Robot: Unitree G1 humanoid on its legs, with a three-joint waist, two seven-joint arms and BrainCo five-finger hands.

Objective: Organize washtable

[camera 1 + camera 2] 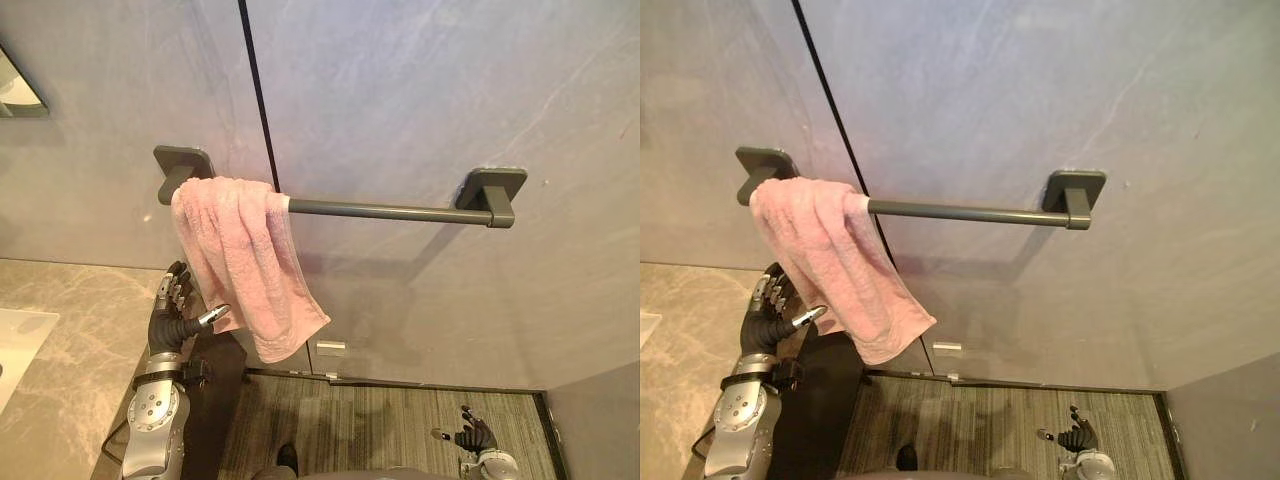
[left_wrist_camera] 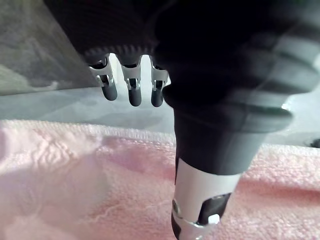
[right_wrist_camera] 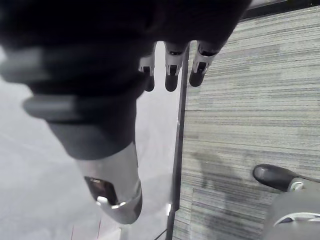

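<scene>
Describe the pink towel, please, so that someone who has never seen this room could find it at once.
On the grey stone wall a dark horizontal towel bar is fixed. The pink towel hangs bunched over the bar's left end, by the left bracket, next to the robot's raised left hand. It is the one soft, pink thing among grey and dark surfaces.

No word, number or sign is legible from where I stand. The grey wall (image 1: 420,100), the dark towel bar (image 1: 385,211) and the pink towel (image 1: 245,260) carry none, and the small pale plate (image 1: 330,347) low on the wall is too small to read.
</scene>
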